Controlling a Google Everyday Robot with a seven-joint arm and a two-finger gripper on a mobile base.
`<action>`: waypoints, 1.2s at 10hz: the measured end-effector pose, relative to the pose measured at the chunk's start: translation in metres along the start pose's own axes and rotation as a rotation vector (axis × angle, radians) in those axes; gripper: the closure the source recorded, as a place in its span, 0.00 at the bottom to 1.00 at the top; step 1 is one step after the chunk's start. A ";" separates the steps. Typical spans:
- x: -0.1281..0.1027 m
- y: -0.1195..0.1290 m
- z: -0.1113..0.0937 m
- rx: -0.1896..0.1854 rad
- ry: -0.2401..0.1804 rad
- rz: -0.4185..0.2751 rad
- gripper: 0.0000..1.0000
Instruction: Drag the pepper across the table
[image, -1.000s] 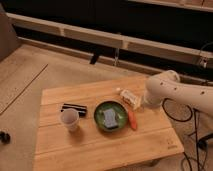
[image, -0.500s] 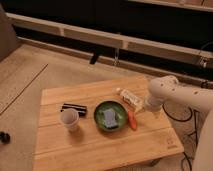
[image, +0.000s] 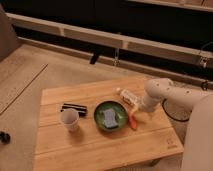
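The pepper (image: 133, 121) is a small orange-red tapered vegetable lying on the light-wood plank table (image: 100, 147), just right of the green bowl (image: 101, 111). My white arm reaches in from the right and bends down over the table. Its gripper (image: 138, 111) hangs open just above the pepper's upper end, between the pepper and the white and yellow packet (image: 127, 96). Whether it touches the pepper cannot be told.
The green bowl holds a blue sponge (image: 109, 118). A white cup (image: 69, 119) stands at the left, with a flat black object (image: 74, 108) behind it. The table's right edge lies close behind the arm. Carpeted floor surrounds the table.
The arm has come down a little toward the pepper. The pepper, bowl, cup and packet lie where they were.
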 end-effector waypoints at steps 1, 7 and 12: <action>-0.001 0.005 0.005 -0.015 0.012 -0.006 0.35; -0.005 0.037 0.019 -0.060 0.069 -0.080 0.49; -0.004 0.033 0.021 -0.034 0.091 -0.090 0.98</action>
